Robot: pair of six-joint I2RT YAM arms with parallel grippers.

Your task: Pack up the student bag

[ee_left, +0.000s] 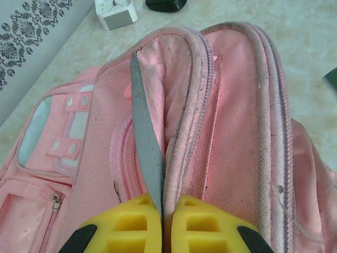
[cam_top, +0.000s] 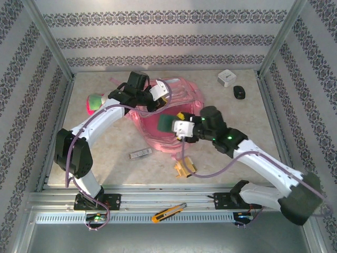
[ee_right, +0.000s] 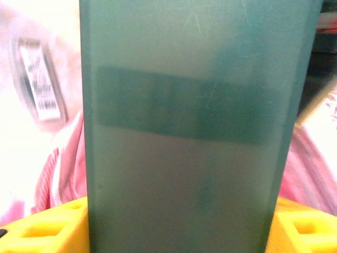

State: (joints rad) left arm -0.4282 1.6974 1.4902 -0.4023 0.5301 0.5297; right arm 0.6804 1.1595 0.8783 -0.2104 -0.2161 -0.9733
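The student bag is a large pink backpack lying at the table's middle back. My left gripper is at its upper left edge. In the left wrist view the yellow fingers are shut on the bag's pink rim, pinching it together with a grey trim strip. My right gripper hovers over the bag's near side, shut on a translucent green case. Close up, the green case sits between the gripper's yellow fingers, with pink fabric behind it.
A pink, green and white plush toy lies left of the bag. A white cube and a black mouse sit at the back right. A small labelled item and a yellow object lie near the front; a box cutter rests on the rail.
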